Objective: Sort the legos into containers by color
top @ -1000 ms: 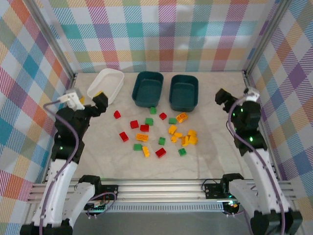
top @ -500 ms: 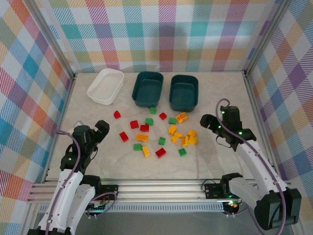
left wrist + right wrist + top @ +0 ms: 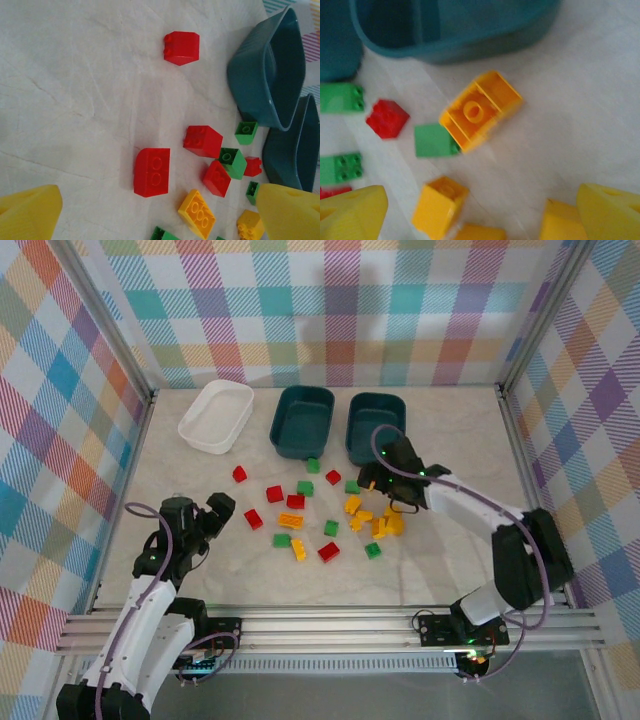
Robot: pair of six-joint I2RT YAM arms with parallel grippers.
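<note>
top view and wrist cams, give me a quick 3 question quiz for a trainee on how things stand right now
1. True or false: the left claw and the right claw both stand open, holding nothing.
2. Which piece lies in the middle of the right wrist view, ahead of the right claw? A. a yellow lego B. a red one C. a green one
3. Count the bins by colour.
Key: 1 true; 2 A; 3 one white, two teal.
</note>
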